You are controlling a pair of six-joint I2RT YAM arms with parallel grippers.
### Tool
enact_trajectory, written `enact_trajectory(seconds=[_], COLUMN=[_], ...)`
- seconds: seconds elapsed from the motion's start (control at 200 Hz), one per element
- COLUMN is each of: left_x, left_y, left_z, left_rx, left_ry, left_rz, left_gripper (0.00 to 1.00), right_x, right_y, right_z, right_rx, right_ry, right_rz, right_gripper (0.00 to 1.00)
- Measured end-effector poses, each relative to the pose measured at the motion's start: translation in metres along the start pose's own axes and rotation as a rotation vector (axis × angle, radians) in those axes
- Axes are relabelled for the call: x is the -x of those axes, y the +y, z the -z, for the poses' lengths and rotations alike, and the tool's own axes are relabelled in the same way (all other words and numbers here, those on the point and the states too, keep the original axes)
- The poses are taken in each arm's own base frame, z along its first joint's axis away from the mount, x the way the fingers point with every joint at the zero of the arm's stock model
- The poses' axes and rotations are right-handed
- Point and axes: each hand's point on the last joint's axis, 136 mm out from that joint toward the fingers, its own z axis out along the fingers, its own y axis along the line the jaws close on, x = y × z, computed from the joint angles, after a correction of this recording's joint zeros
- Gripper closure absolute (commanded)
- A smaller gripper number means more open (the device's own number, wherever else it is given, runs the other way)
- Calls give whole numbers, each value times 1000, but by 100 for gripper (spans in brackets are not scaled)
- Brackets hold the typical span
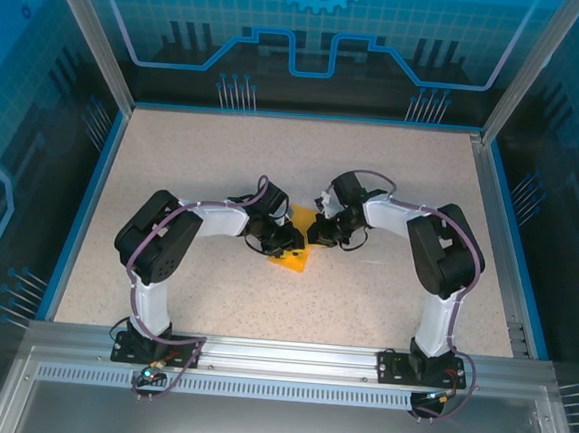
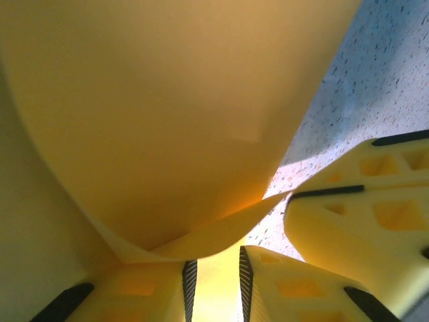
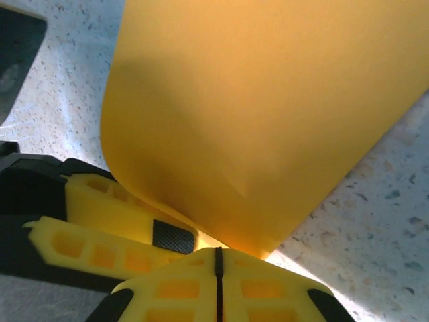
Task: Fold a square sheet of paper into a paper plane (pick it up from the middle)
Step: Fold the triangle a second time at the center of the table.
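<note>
At the table's (image 1: 173,167) middle the orange sheet (image 1: 292,264) curls up between both claws: right claw (image 3: 218,251) pinched shut on its edge, left claw (image 2: 214,258) slightly parted, grip unclear.

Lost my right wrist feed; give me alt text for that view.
A curved orange sheet of paper arcs across the upper frame, gripped at its lower edge by the right tool, whose yellow fingers are shut together at the bottom. The left tool sits at lower left beside the paper, over a speckled table.
</note>
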Motion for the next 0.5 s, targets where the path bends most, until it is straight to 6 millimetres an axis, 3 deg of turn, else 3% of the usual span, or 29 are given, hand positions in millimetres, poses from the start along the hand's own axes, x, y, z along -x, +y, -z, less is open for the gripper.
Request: enact_trajectory(seconds=[0.5], left_x=[0], left_y=[0], left_z=[0], left_rx=[0], left_ry=[0], left_rz=[-1], left_gripper=[73], right_x=[3], right_y=[-15], right_z=[-9], right_rx=[-64], right_ry=[23], right_rz=[-36], right_gripper=[93])
